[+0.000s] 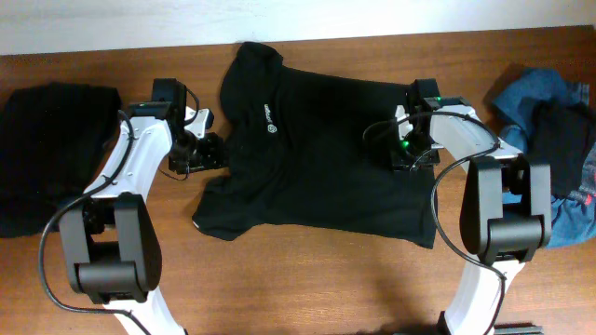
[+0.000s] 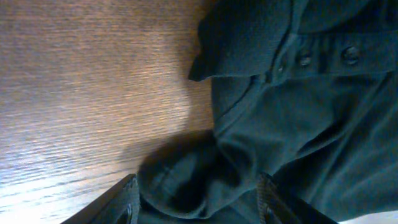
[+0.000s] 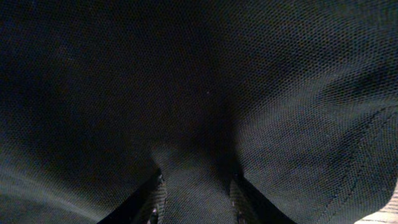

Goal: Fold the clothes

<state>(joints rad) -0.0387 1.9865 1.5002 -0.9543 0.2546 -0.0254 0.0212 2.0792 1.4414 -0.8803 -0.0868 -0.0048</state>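
A black short-sleeved shirt [image 1: 326,167] with a small white chest logo [image 1: 269,117] lies spread across the middle of the table. My left gripper [image 1: 212,154] is at the shirt's left edge. In the left wrist view a bunched fold of black fabric [image 2: 186,180] lies below the open left gripper [image 2: 199,202]. The button placket [image 2: 323,56] shows above it. My right gripper [image 1: 410,156] rests on the shirt's right part. In the right wrist view the right gripper [image 3: 198,199] is partly open at a raised ridge of black fabric [image 3: 196,168].
A stack of black garments [image 1: 47,149] lies at the table's left edge. A blue denim piece [image 1: 535,98] with dark fabric [image 1: 563,140] on it lies at the right edge. Bare wooden table [image 1: 307,279] shows in front of the shirt.
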